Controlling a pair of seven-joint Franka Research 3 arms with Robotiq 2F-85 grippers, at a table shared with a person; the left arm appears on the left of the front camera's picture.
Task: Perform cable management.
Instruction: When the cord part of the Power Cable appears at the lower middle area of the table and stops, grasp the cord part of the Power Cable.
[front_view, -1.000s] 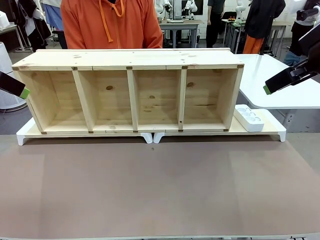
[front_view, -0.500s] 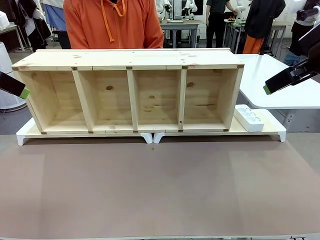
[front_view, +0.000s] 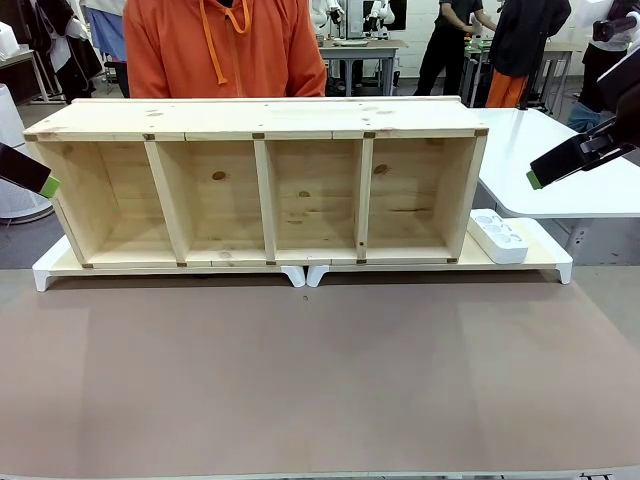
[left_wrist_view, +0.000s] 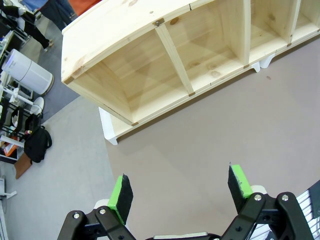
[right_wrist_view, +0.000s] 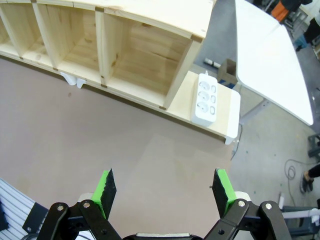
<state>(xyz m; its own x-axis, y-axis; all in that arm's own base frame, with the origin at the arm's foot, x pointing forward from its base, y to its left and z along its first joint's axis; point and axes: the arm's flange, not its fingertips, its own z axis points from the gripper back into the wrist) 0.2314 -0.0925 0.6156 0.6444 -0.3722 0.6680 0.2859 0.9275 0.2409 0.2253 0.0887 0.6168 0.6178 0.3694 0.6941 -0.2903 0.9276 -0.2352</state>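
Observation:
The cable is out of view. In the left wrist view my left gripper (left_wrist_view: 180, 190) is open and holds nothing. It hovers above the brown table mat off the left end of the wooden shelf (left_wrist_view: 165, 55). My right gripper (right_wrist_view: 164, 187) is also open and holds nothing, above the mat near the shelf's right end (right_wrist_view: 150, 55). In the front view one finger of the left gripper (front_view: 30, 172) pokes in at the far left. A finger of the right gripper (front_view: 575, 155) pokes in at the far right. Both are raised well off the table.
The long wooden shelf (front_view: 265, 120) has several open compartments and lies on a white base board (front_view: 545, 262). A white power strip (front_view: 497, 236) rests on that board at the shelf's right end. A person in an orange hoodie (front_view: 225, 50) stands behind. A white table (front_view: 570, 165) is at the right.

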